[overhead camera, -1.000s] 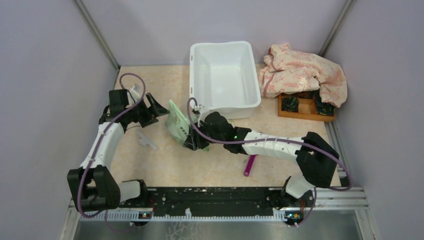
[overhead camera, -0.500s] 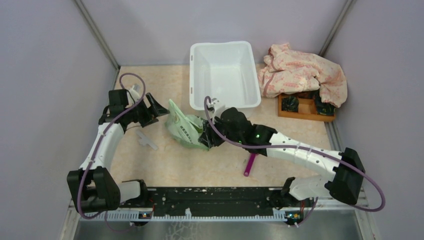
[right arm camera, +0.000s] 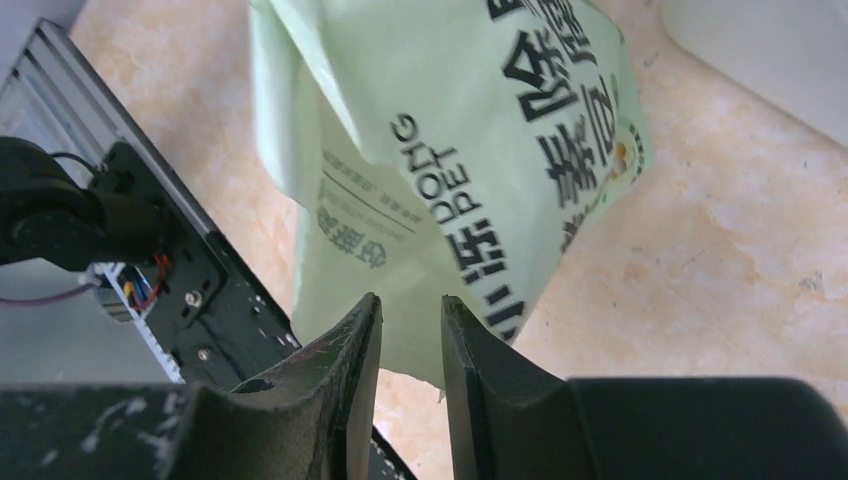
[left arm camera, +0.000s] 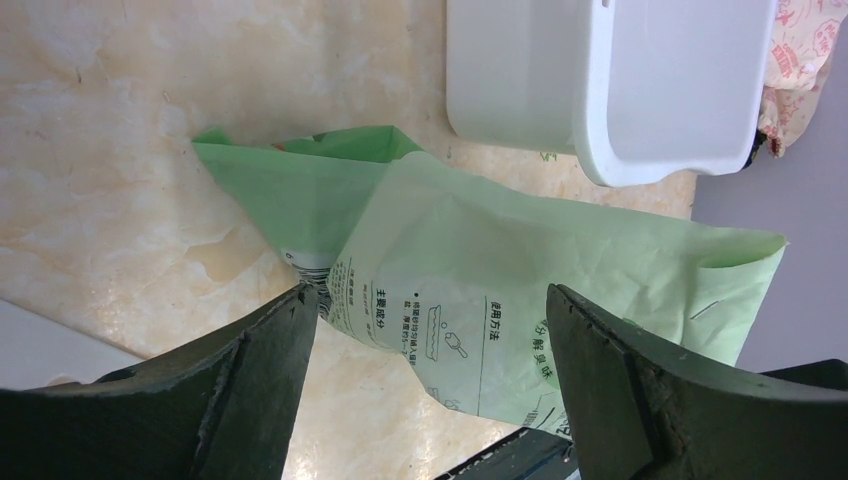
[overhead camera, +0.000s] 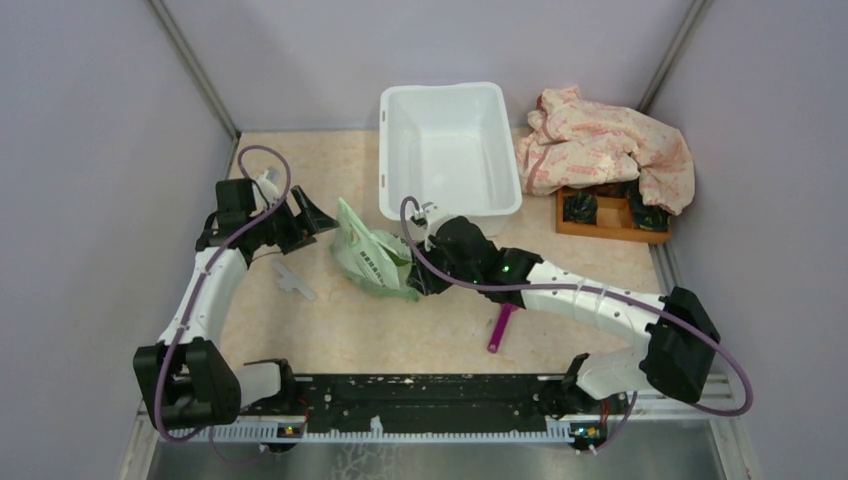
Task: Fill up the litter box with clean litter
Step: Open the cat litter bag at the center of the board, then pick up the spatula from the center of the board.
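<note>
Just at 6 o'clock of the litter box point(overhead camera: 450, 150), sitting bare at the bench's point(overhead camera: 300, 330) 12 o'clock end, your right hand point(overhead camera: 418, 278) is part open at the green bag's 3 o'clock, while your left hand point(overhead camera: 315, 218) is waiting open at its 9 o'clock, so pouring is getting closer.

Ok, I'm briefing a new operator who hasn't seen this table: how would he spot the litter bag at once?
Start at the big white litter box at the back. Just in front of its near-left corner lies the litter bag, its edge beside the right gripper. It is the only pale green thing, crumpled and printed with black text.
</note>
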`<action>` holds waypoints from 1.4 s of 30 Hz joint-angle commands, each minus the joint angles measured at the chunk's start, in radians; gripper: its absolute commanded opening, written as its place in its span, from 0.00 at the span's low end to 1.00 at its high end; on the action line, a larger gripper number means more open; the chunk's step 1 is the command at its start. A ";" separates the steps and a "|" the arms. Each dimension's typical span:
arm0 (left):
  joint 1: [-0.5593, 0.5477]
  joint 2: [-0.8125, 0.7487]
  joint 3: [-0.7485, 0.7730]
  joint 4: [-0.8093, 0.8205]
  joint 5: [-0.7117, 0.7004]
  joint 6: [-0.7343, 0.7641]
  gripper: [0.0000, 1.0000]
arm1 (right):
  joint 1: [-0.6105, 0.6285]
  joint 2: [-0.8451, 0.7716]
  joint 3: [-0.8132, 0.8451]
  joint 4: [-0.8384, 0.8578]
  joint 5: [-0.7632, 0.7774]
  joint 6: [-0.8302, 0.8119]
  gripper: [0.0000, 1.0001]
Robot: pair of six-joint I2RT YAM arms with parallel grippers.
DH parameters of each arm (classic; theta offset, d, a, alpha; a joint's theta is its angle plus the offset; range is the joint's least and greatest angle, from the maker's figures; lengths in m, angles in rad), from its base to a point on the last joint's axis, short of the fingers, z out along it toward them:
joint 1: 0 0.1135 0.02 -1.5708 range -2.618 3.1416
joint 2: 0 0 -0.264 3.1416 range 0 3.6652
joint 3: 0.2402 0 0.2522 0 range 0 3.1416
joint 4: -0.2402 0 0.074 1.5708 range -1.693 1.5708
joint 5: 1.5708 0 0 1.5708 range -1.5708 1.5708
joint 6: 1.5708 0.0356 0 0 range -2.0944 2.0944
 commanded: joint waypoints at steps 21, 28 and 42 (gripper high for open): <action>-0.004 -0.079 0.102 -0.033 -0.016 0.078 0.99 | -0.008 -0.350 -0.051 -0.493 0.504 0.288 0.92; -0.004 -0.147 0.139 -0.047 0.024 0.068 0.99 | -0.029 -0.443 -0.197 -0.684 0.556 0.593 0.86; -0.004 -0.195 0.124 -0.071 0.008 0.065 0.99 | -0.115 -0.261 -0.373 -0.457 0.510 0.660 0.75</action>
